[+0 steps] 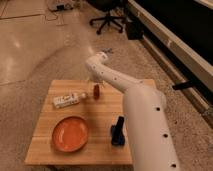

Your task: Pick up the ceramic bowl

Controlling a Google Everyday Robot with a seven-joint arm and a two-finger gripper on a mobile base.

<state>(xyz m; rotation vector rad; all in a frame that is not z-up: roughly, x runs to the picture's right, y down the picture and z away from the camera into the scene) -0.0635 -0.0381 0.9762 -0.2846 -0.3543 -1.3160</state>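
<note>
Desk [102, 112] of pale wood carries four loose things, one of each kind. One ceramic bowl [70, 133], wide, shallow and orange-red with a darker rim, sits upright at about 8 o'clock from the desk's middle, near the front-left corner and apart from everything else. One white bottle [69, 100] lies on its side at 10 o'clock. One small reddish-brown container [96, 91] stands at 12 o'clock, near the far edge. One dark blue-black object [117, 131] stands at 4 o'clock, just beside the arm.

One white arm [145, 117] rises from the 5 o'clock side and reaches across to the far edge. Its single pincer [93, 81] hangs at 12 o'clock, just above the reddish-brown container and well apart from the bowl; whether it is apart or together I cannot tell.

One black office chair [107, 21] stands on the floor beyond the desk.
</note>
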